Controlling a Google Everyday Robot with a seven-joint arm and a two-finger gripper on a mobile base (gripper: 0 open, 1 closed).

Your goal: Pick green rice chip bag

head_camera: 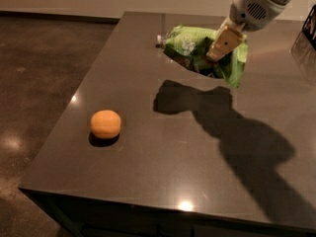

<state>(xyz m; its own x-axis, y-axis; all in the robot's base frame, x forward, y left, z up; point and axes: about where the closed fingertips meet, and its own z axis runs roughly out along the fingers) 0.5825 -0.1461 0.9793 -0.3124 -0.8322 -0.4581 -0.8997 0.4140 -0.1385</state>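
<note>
I see gripper [216,56] closed on bag [187,43] mid-body; bag hangs around it, clear of table [148,181], shadow beneath

you'll find no wording you can read here: the darker print on the green rice chip bag [187,43] is too blurred to make out. the gripper [215,55] sits upper right, clamped on that bag above the table [148,172].
</note>
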